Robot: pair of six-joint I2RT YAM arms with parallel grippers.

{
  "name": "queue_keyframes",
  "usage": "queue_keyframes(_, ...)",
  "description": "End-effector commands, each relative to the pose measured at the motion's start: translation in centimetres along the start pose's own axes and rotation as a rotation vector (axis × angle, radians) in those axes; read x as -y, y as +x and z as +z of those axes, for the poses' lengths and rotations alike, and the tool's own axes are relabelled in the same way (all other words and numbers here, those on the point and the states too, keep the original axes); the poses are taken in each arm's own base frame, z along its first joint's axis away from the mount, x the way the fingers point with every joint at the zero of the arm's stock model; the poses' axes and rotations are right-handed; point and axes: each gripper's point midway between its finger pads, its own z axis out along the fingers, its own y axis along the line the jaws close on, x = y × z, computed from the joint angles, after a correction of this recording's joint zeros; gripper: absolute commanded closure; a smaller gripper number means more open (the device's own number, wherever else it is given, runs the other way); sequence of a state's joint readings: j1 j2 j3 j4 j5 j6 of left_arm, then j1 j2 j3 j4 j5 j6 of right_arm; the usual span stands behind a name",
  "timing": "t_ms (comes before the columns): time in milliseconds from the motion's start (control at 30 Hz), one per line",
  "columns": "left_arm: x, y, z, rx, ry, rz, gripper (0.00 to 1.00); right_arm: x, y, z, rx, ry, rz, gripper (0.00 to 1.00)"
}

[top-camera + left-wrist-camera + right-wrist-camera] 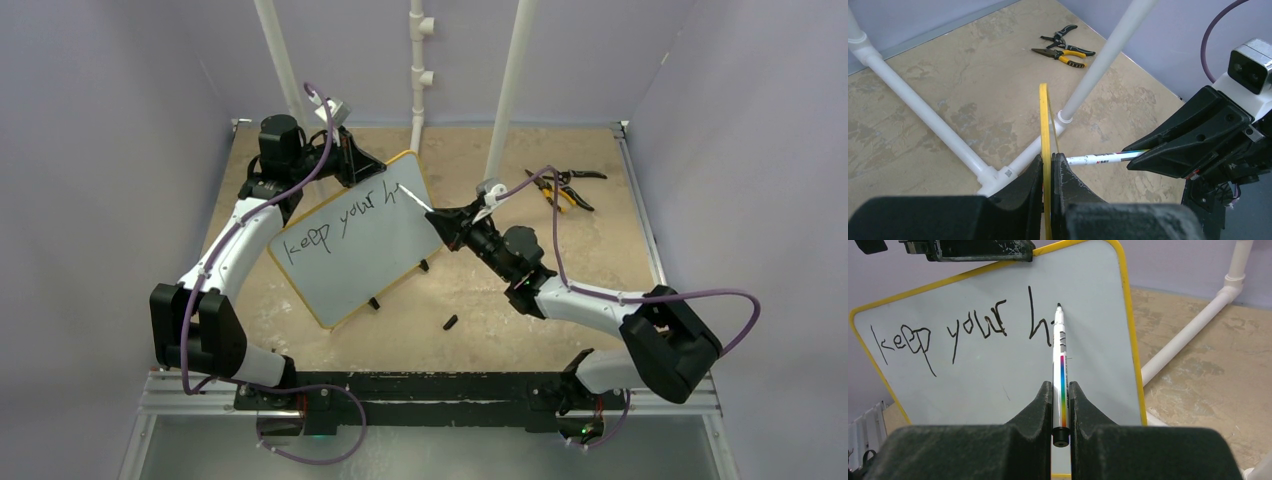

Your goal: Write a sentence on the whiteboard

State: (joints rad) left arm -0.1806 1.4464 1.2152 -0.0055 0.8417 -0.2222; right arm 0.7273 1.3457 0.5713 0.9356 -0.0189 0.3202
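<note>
The whiteboard (pixel 350 250), pale with a yellow frame, stands tilted on black feet left of centre. My left gripper (pixel 352 163) is shut on its top edge; in the left wrist view the jaws (pixel 1050 165) clamp the yellow frame (pixel 1044 115). The sentence (pixel 943 335) reads "keep your h" in black strokes on one line. My right gripper (pixel 1061 390) is shut on a white marker (pixel 1060 355) with a rainbow stripe. Its tip touches the whiteboard (pixel 998 380) just right of the "h". The marker also shows in the top view (pixel 418 199) and in the left wrist view (pixel 1103 158).
A black marker cap (pixel 450 322) lies on the table in front of the board. Pliers and cutters (pixel 562 186) lie at the back right. White pipes (pixel 505 90) rise behind the board. Purple walls enclose the table.
</note>
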Motion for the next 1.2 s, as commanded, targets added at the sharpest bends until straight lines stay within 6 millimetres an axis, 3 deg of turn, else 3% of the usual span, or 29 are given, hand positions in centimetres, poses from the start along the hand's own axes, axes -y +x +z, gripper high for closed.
queue_keyframes(0,1.3,-1.1,-0.2,0.033,0.045,0.062,1.00,-0.4,-0.2,0.3,0.000,-0.023,-0.013,1.00)
queue_keyframes(533,1.3,-1.1,-0.2,0.033,0.047,0.059,1.00,-0.1,2.9,-1.5,-0.079,0.012,0.021,1.00)
queue_keyframes(900,1.3,-1.2,-0.2,0.035,0.049,0.061,1.00,1.7,2.2,-1.9,-0.050,0.125,0.039,1.00)
queue_keyframes(1167,1.4,-1.2,-0.2,0.036,0.051,0.061,1.00,0.5,0.1,-2.3,0.002,0.076,0.041,1.00)
